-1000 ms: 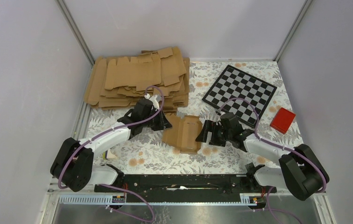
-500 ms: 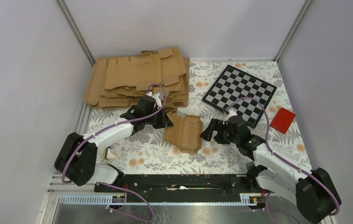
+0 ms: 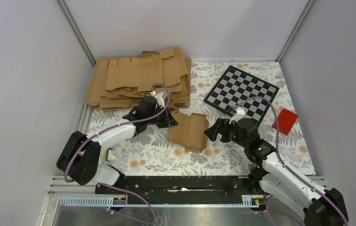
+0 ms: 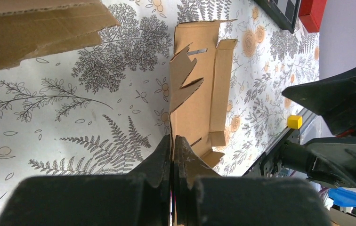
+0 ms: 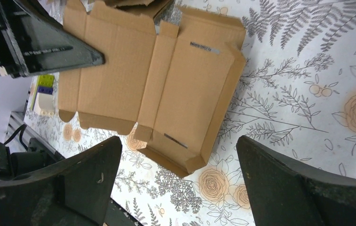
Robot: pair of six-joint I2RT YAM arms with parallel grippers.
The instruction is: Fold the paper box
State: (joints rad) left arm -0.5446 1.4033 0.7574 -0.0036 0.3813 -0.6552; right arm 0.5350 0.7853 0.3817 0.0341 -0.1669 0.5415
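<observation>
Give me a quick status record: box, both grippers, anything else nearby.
box: flat blank with flaps partly raised, lying between the arms
left gripper: shut on the box's left edge
right gripper: open at the box's right side, holding nothing
cardboard pile: far left
checkerboard: far right
red block: right of the checkerboard

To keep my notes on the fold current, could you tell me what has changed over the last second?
The left gripper, shut on an edge of the paper box, nudged it slightly right and farther from the bases. The right arm's elbow swung toward the near right corner; the right gripper stayed open beside the box. Unmoved: cardboard pile, chessboard, red block.
</observation>
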